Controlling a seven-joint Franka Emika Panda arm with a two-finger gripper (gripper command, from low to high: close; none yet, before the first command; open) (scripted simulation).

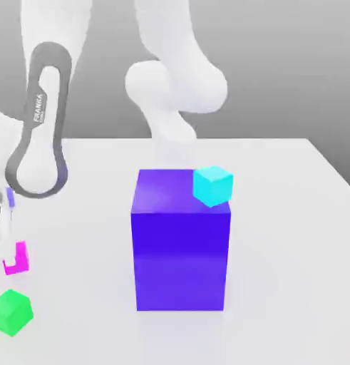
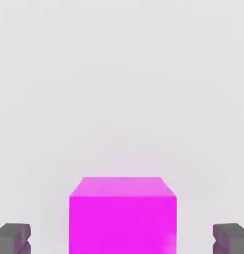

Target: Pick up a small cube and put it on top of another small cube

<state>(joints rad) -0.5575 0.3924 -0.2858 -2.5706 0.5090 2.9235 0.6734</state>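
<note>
Closing on the small magenta cube [image 2: 122, 225] looks like the next move, and its main danger is an uneven pinch. The tool [image 2: 122, 239] is released, its two fingers standing apart on either side of the cube, with a gap on each side. Should one finger meet its face first, the cube could be pushed or twisted on the pale, smooth worktop [image 1: 291, 285]. Closing too high might catch only the upper edges, letting it slip on the lift.

The small green cube [image 1: 12, 312] sits near the magenta one at the exterior view's left (close enough that a careless sideways sweep might knock it). If the small cyan cube [image 1: 213, 186] is the intended base, the large glossy blue block [image 1: 180, 260] beneath it in that view could be struck by a low carry. Releasing off-centre would probably tip the stack.
</note>
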